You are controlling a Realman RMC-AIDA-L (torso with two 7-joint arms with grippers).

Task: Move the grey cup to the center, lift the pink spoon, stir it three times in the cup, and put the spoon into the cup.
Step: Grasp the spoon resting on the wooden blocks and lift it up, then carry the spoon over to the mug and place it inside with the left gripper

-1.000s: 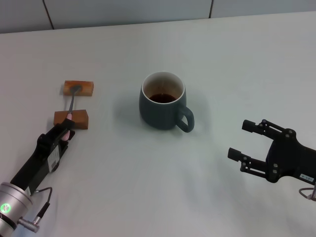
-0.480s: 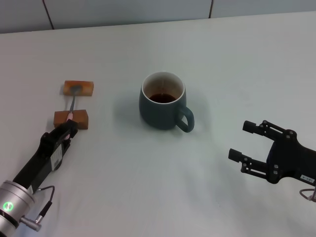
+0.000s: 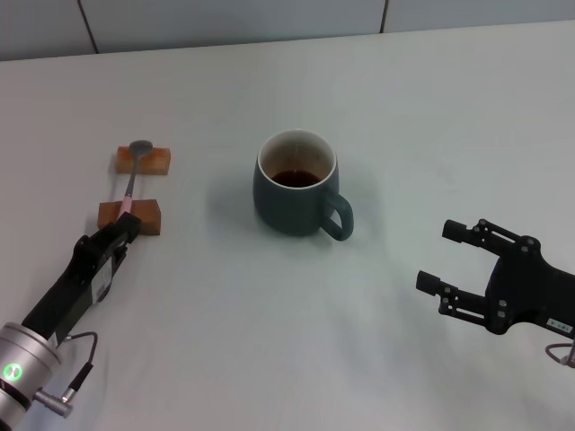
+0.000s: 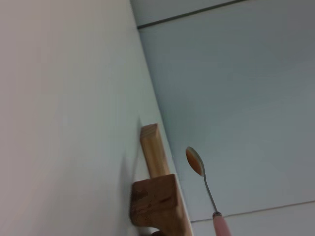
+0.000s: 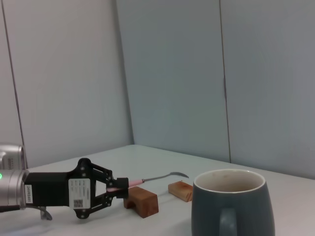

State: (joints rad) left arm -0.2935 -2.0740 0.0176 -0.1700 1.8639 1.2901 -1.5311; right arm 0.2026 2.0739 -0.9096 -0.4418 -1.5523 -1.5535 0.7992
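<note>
The grey cup (image 3: 296, 184) stands at the table's middle, its handle toward my right arm and dark liquid inside; the right wrist view shows the cup (image 5: 231, 206) close up. My left gripper (image 3: 126, 224) is shut on the pink handle of the pink spoon (image 3: 132, 178). The spoon is held just above two wooden blocks, its bowl over the far block (image 3: 144, 160). From the left wrist I see the spoon (image 4: 203, 176) clear of the blocks. My right gripper (image 3: 435, 255) hovers open to the right of the cup, holding nothing.
The near wooden block (image 3: 130, 215) lies just ahead of the left fingertips, the far block behind it. In the right wrist view both blocks (image 5: 142, 200) sit under the spoon (image 5: 157, 177) held by the left gripper (image 5: 119, 187). A grey wall borders the table's far edge.
The left gripper has raised the spoon off the two blocks; its bowl now hangs above the far block. The cup and the right arm have not moved.
</note>
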